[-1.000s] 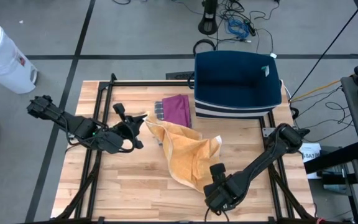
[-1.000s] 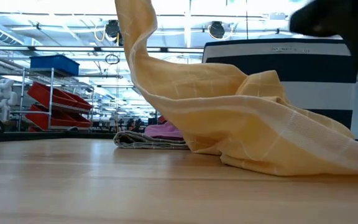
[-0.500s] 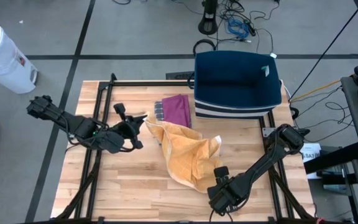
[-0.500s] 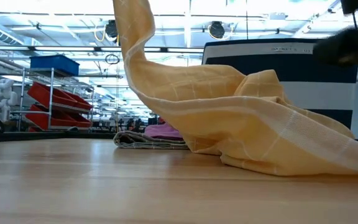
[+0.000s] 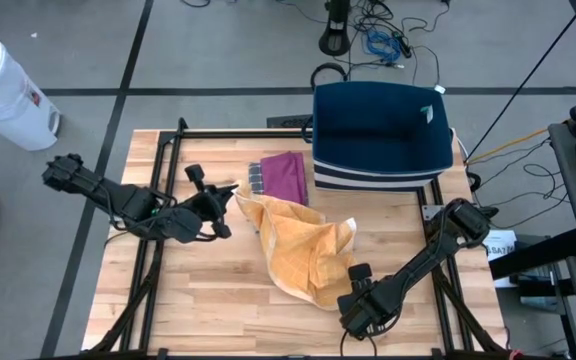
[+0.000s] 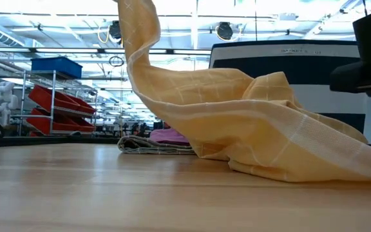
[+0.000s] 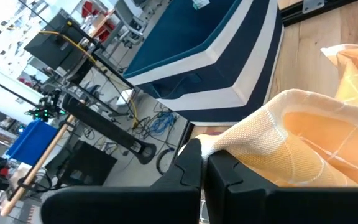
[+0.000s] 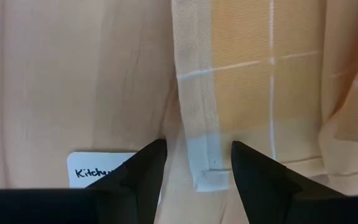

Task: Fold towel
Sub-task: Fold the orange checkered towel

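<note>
An orange-yellow checked towel [image 5: 303, 250] lies bunched in the middle of the table. One corner rises as a twisted strip [image 6: 140, 38] to my left gripper [image 5: 228, 202], which is shut on it left of the heap. My right gripper [image 8: 194, 163] points down, open, over the towel's near corner [image 8: 204, 174]. One finger stands on either side of the hem, and I cannot tell whether they touch it. In the low view the right gripper [image 6: 366, 61] shows as a dark shape at the right. My left gripper pinches the towel's raised corner [image 7: 229, 140] between its two shut fingers [image 7: 188, 168]. The fingers come nearly level from the table's left. That corner is lifted clear. The cloth runs down from it in a twisted strip to the rest of the towel [image 6: 269, 142], which lies on the table.
A dark blue bin with white stripes [image 5: 383, 135] stands at the far edge. Beside it, a folded purple cloth [image 5: 286, 177] lies on a folded grey one [image 5: 255, 178]. A white label [image 8: 98, 171] sits on the wood next to the towel's near corner. Black frame rails [image 5: 153, 200] run along both sides.
My right gripper has come down over the towel's near corner, shifting slightly toward the table's right edge. Its fingers have stayed apart. The towel and my left gripper have kept their places.
</note>
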Robot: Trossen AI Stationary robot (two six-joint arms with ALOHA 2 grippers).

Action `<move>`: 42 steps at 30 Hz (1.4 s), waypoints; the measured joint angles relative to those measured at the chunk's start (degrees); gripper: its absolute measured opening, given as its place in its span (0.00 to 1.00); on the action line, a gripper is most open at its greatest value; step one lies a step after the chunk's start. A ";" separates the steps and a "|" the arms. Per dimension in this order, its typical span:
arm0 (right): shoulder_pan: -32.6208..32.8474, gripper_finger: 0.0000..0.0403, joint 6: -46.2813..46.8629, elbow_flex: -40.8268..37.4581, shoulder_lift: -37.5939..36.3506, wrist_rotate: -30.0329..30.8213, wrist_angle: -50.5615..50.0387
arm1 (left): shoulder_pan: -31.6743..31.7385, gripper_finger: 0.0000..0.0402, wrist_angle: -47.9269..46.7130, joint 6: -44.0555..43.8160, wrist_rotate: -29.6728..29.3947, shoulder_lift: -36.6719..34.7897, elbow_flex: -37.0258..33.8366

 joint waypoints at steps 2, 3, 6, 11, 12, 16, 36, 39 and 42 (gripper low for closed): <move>-0.28 0.43 -0.93 -0.26 -0.07 -0.07 0.19 | 0.53 0.00 0.00 -0.09 1.01 0.00 0.00; -0.51 0.43 -1.64 -0.27 -0.07 -0.18 0.28 | 0.78 0.00 0.00 -0.07 1.44 0.00 0.01; -1.55 0.40 -4.05 -0.31 -0.07 -0.86 0.91 | 1.41 0.00 0.01 -0.09 2.44 0.02 0.00; -3.63 0.26 -8.15 -0.38 0.00 -0.98 2.21 | 1.47 0.00 0.01 -0.11 3.34 0.02 0.00; -3.98 0.22 -8.83 -0.38 0.00 -0.89 2.38 | 1.47 0.00 0.00 -0.11 3.40 0.04 0.00; -5.25 0.05 -10.74 -0.38 0.02 -0.25 2.63 | 1.47 0.00 0.00 -0.24 3.97 0.04 0.00; -4.81 0.00 -6.46 -0.55 -15.46 13.08 -2.59 | 1.44 0.00 0.36 4.70 -2.99 -0.72 0.00; -4.56 0.00 -6.50 -0.46 -22.47 17.88 -3.25 | 1.41 0.00 1.05 6.25 -6.20 -1.90 0.00; -4.29 0.00 -6.73 -0.46 -30.06 23.76 -3.79 | 1.41 0.00 3.23 8.77 -10.40 -4.00 0.00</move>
